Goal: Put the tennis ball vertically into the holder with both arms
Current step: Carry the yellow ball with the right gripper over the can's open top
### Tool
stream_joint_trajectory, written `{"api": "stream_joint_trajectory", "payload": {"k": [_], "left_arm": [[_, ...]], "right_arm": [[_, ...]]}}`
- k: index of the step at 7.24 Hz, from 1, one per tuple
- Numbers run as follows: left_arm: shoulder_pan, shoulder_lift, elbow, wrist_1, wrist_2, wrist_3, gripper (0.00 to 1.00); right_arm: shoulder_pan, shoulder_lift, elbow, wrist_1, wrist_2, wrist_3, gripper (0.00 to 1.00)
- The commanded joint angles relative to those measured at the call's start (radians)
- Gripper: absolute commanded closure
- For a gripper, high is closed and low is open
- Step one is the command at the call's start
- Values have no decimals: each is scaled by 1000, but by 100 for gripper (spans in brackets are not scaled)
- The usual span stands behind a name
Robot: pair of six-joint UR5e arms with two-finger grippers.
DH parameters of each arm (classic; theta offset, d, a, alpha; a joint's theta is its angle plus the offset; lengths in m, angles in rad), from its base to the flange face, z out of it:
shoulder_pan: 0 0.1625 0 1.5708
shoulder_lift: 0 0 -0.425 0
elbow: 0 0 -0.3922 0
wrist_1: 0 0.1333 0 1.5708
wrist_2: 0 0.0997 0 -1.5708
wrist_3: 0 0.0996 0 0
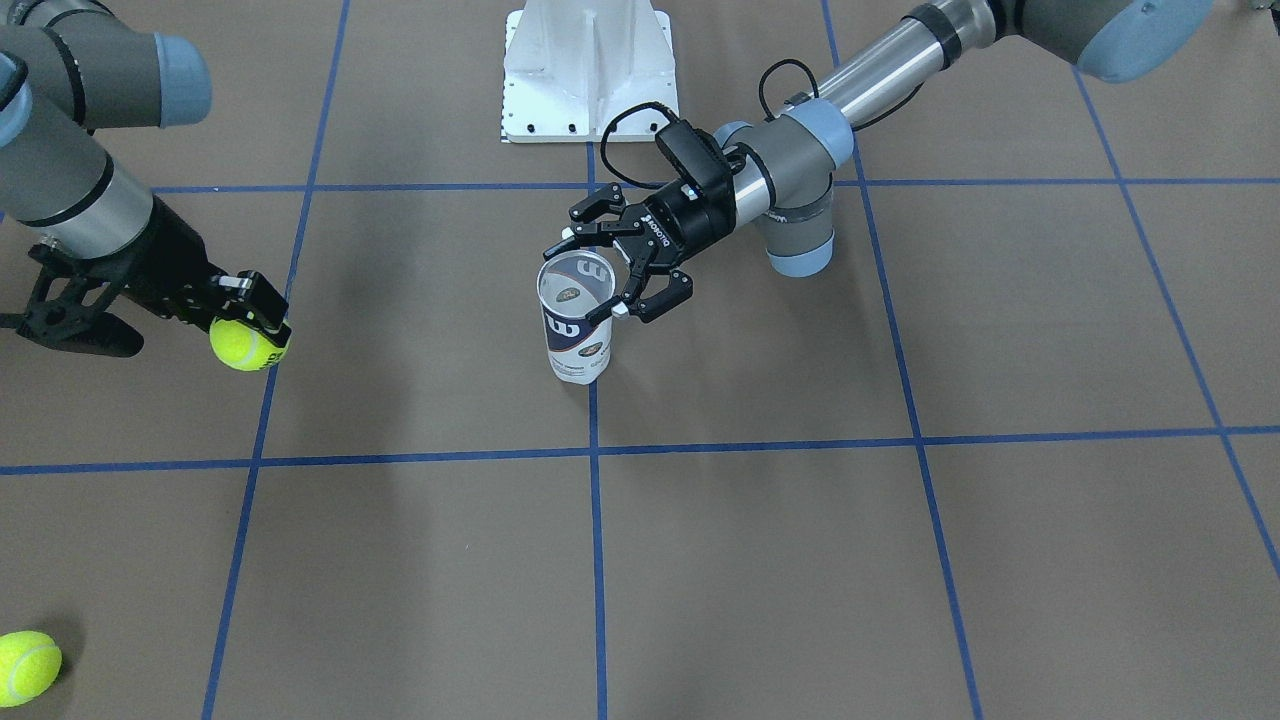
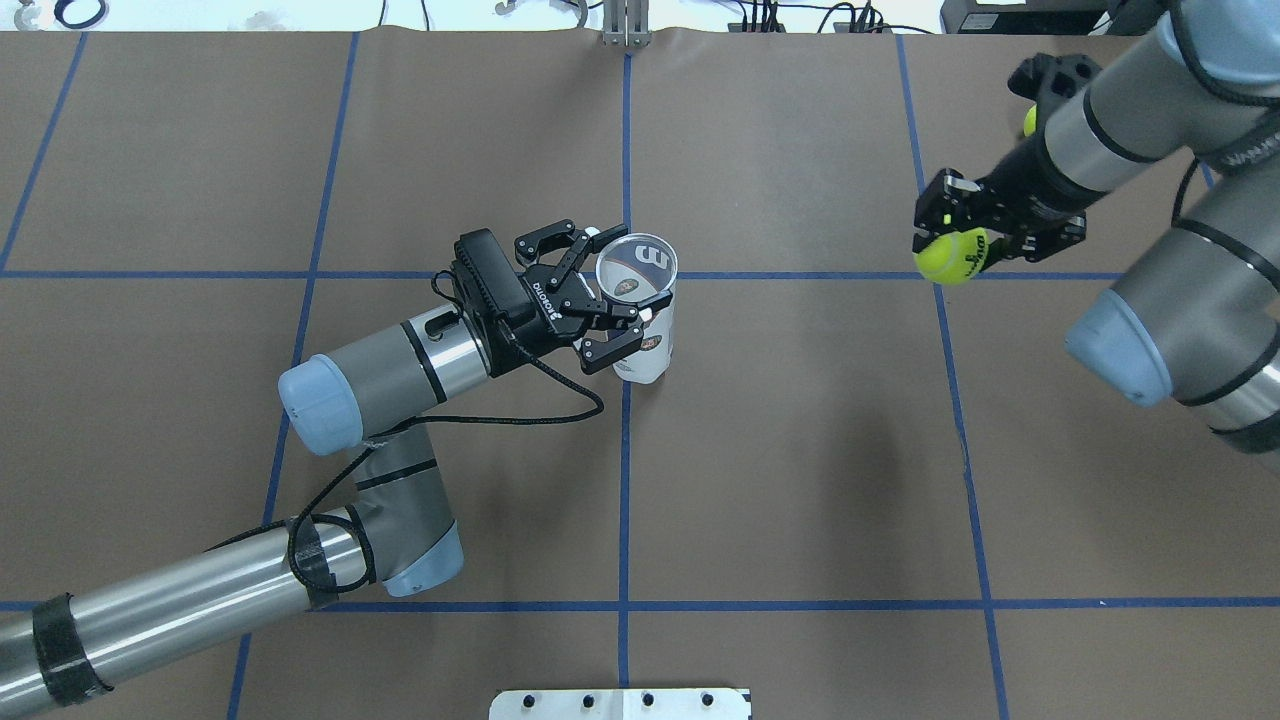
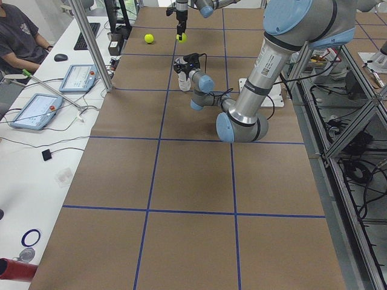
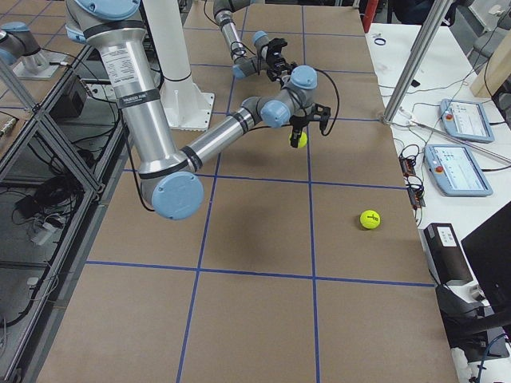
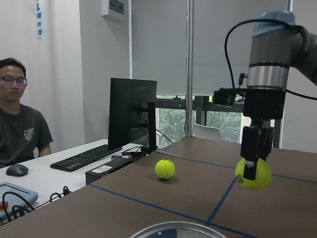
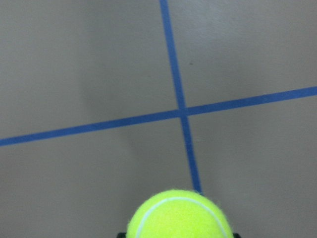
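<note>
**Item 1, holder** (image 1: 578, 322): is standing upright on the brown table (image 1: 800, 520), open mouth facing up, on a blue tape line near the table's middle, just in front of the white pedestal base (image 1: 590, 70).

**Item 2, left gripper** (image 1: 592, 277): is reaching in level and bracketing the holder's upper wall just under the metal rim. Its fingers are spreading to the can's width, and the pads seem to be touching either side.

**Item 3, tennis ball** (image 1: 247, 346): is hanging clear of the table, well apart from the holder, towards the robot's right.

**Item 4, right gripper** (image 1: 250, 322): is pointing down and pinching the top of the tennis ball between its fingertips.

**Item 5, spare ball** (image 1: 28, 668): is lying loose on the far right of the table, away from the robot.

**Hazards, as judged:**
- The ball is looking close to the mouth's width. An off-centre descent may catch the rim and tip or drag the light can.
- The left fingers are sitting high by the rim, so the right gripper may strike them on the way down.
- The shallow fingertip pinch may let the ball slip during travel.
- An over-tight squeeze may be ovalling the clear wall and jamming entry.
</note>
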Motion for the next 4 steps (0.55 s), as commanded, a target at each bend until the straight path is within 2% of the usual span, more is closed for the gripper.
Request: {"api": "stream_joint_trajectory", "payload": {"k": [1,4], "left_arm": [[1,-2,4,-2,0,0,17],[1,-1,2,-2,0,0,17]], "right_arm": [[-21,198,32,-187,-6,105,100],[-120,340,20,-189,-80,297,100]]}}
